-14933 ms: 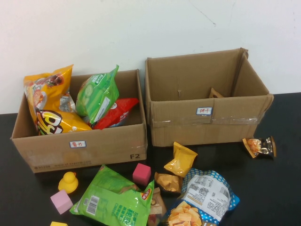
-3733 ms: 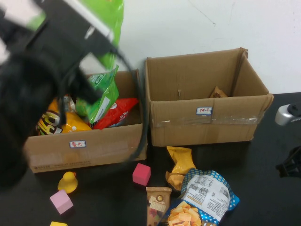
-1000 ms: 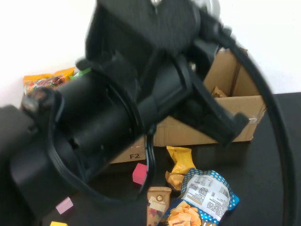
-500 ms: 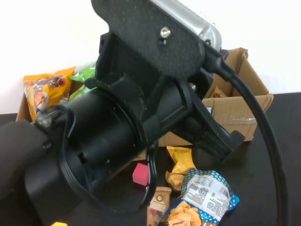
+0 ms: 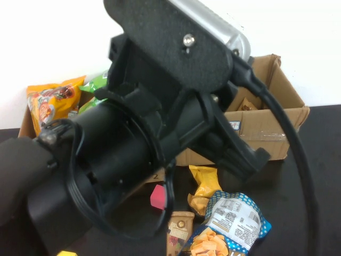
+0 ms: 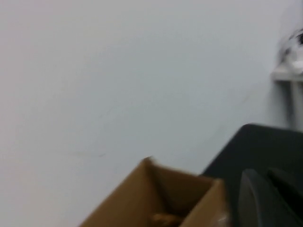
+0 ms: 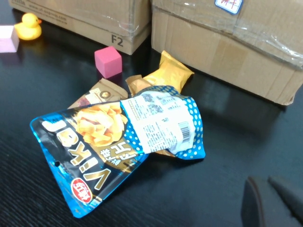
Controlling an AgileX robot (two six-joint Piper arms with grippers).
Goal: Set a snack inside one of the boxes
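Nearest, at the bottom centre of the high view, the blue chip bag [image 5: 230, 226] lies on the black table [image 5: 314, 176] with small yellow [image 5: 205, 181] and brown packets [image 5: 178, 226] touching it. This looks like a between-picks step; next, a gripper must descend onto one snack.

The left arm [image 5: 133, 138] fills the middle of the frame, raised close to the camera. Its left gripper [image 6: 270, 201] is pressed together, empty, above the right box [image 5: 277, 114]. The right gripper [image 7: 272, 203], likewise closed, hovers over the table beside the bags.

Two cardboard boxes [image 7: 222, 42], one blue chip bag [image 7: 118, 142], one yellow snack packet [image 7: 168, 73], two pink cubes [image 7: 108, 61], one rubber duck [image 7: 29, 26].
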